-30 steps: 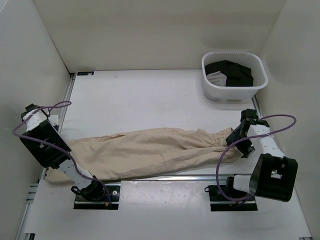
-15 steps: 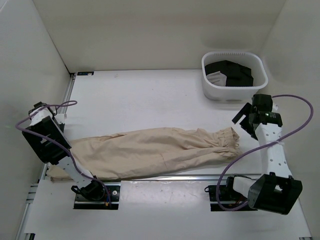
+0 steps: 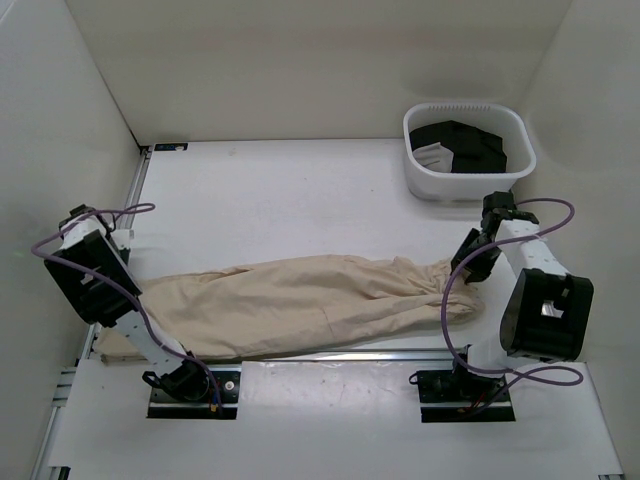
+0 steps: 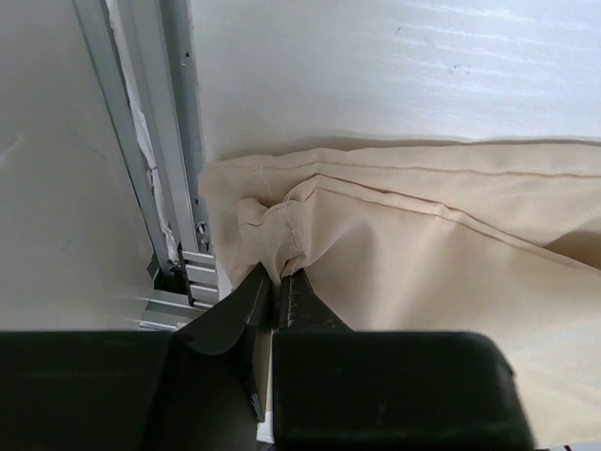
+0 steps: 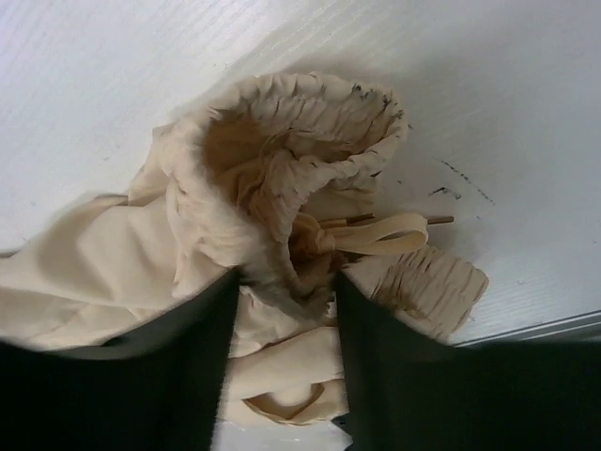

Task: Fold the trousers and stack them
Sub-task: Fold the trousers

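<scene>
A: How's the left arm sitting?
B: Folded low over the left edge of the counter (image 3: 280, 200), wrist tipped down. The left end effector (image 4: 277, 279) is pinched tight on the trousers (image 3: 300, 300) at a hem corner, just beside the metal rail (image 4: 150, 141).
A: And the other one?
B: Elbow raised, forearm reaching in from the right. The right end effector (image 5: 285, 282) has its fingers spread — one on each side of the bunched waistband (image 5: 300, 113), fabric filling the gap. The trousers lie stretched along the near edge between the two. The white basket (image 3: 420, 178) of black clothing (image 3: 462, 140) sits well apart, far right.
</scene>
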`<act>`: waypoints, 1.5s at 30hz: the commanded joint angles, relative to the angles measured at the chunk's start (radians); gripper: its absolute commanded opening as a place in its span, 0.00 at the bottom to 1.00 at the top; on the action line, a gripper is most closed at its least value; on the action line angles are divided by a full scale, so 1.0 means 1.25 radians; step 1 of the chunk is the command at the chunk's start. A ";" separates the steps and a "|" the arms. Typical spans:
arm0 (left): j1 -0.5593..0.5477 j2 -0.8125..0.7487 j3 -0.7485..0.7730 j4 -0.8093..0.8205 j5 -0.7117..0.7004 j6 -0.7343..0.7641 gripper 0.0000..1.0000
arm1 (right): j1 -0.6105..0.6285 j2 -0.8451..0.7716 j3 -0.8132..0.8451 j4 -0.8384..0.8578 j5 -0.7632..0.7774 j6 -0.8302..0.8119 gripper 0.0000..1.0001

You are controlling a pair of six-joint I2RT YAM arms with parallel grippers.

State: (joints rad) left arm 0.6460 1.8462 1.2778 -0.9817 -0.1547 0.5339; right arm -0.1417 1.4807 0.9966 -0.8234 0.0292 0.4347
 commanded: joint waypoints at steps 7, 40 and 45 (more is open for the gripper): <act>0.002 0.039 0.052 0.015 -0.020 -0.005 0.14 | -0.008 -0.005 0.027 0.002 -0.002 -0.003 0.00; -0.053 0.087 0.122 0.017 -0.047 -0.020 0.54 | 0.042 0.012 0.084 -0.098 0.245 0.219 0.96; -0.053 0.014 0.084 0.001 -0.065 -0.004 0.55 | 0.015 0.003 -0.016 0.045 0.172 0.257 0.95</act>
State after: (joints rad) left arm 0.5823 1.9842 1.4040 -0.9749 -0.2298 0.5152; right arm -0.1047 1.4807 0.9871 -0.8654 0.2569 0.7036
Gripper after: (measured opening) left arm 0.548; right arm 0.950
